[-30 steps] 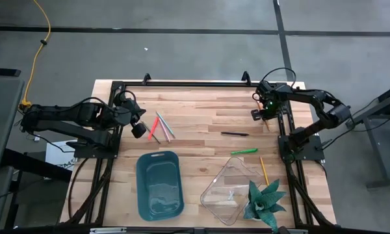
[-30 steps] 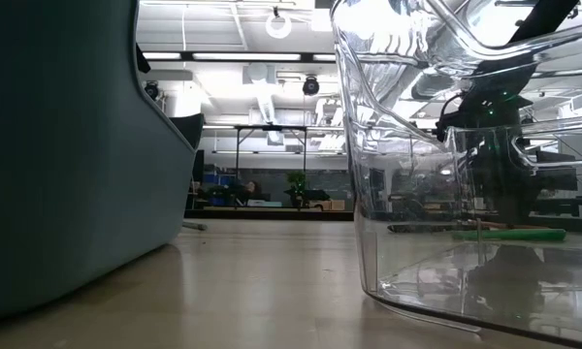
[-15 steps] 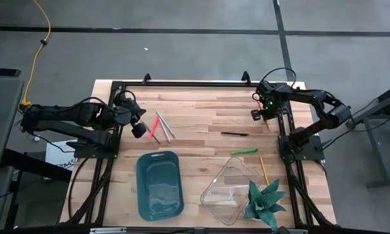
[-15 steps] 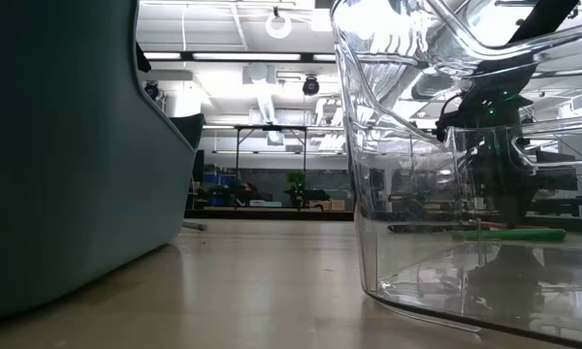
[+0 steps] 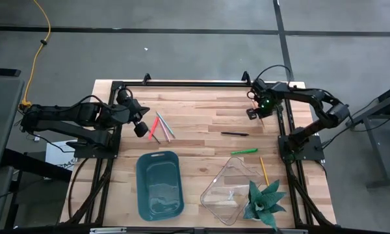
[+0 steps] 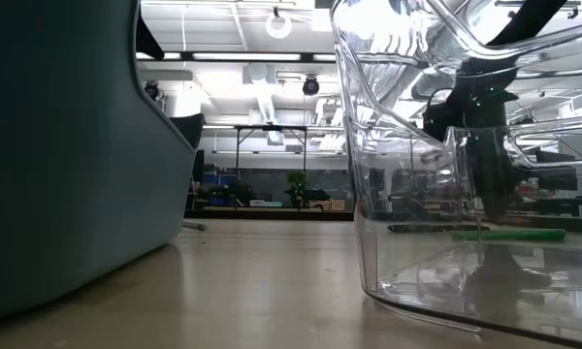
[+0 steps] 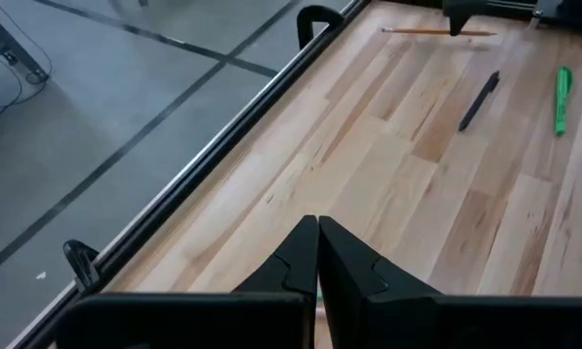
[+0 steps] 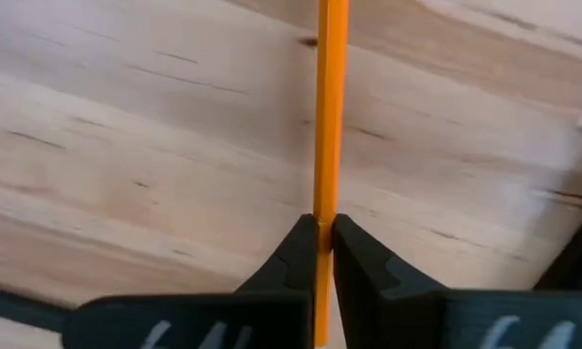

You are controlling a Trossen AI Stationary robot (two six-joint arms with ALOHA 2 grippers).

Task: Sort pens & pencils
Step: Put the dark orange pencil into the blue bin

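My right gripper (image 5: 252,113) is near the table's far right corner, shut on an orange pencil (image 8: 330,97); the left wrist view shows that pencil (image 7: 417,32) lying level, far off. A black pen (image 5: 234,134) and a green pen (image 5: 244,151) lie flat on the wood right of centre. Another pencil (image 5: 264,170) lies near the right rail. A red-orange pen and thin sticks (image 5: 161,125) lie in a cluster beside my left gripper (image 5: 140,127), which is shut and touches nothing. My right gripper pinches the orange pencil between its two fingers; the fingers point down at the level shaft, so they stand across it. The pencil sits level, close over the wood. Whether it is lifted clear, I cannot tell.
A teal bin (image 5: 160,185) and a clear plastic container (image 5: 229,192) stand at the near side, with a small green plant (image 5: 265,201) at the near right. Black rails (image 5: 182,84) frame the table. Bare wood lies between the pens and the cluster.
My right gripper has shifted a little toward the table's left and far edge, and has shut on the orange pencil. The pens and the cluster by my left gripper have stayed put.
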